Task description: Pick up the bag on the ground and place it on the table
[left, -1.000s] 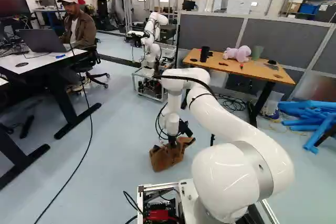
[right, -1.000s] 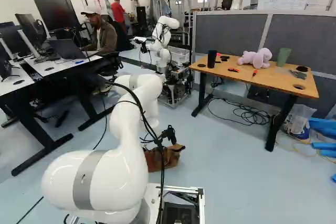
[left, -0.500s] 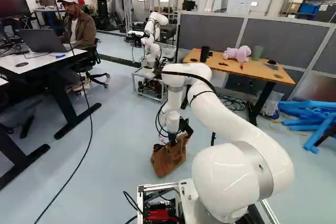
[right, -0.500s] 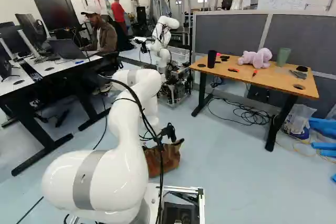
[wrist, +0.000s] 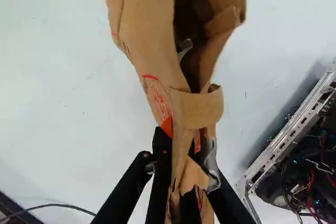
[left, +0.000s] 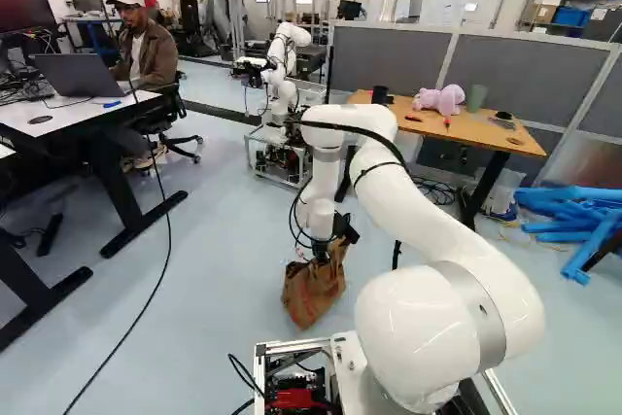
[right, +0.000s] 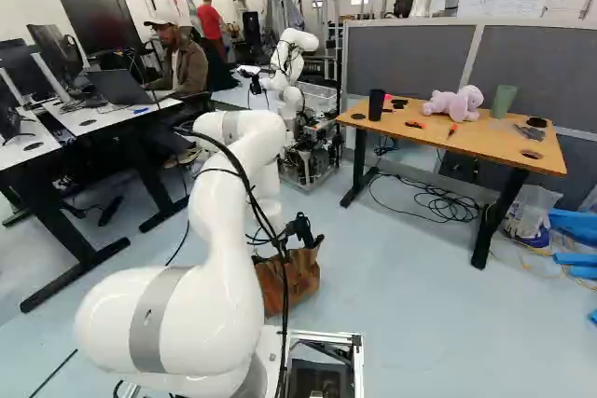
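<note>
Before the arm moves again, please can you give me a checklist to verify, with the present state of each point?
1. Claw grips the paper bag: ok, its top is pinched between the fingers.
2. Bag fully off the floor: cannot tell, the views do not settle whether its bottom touches.
3. Bag hangs level: not ok, it tilts in the left base view.
4. Bag's mouth closed: not ok, it gapes open ahead of the claw.
5. Wooden table free of things: not ok, a pink plush toy, a black cup and a green cup stand there.
6. Bag above the table: not ok, it is low, near the base.
</note>
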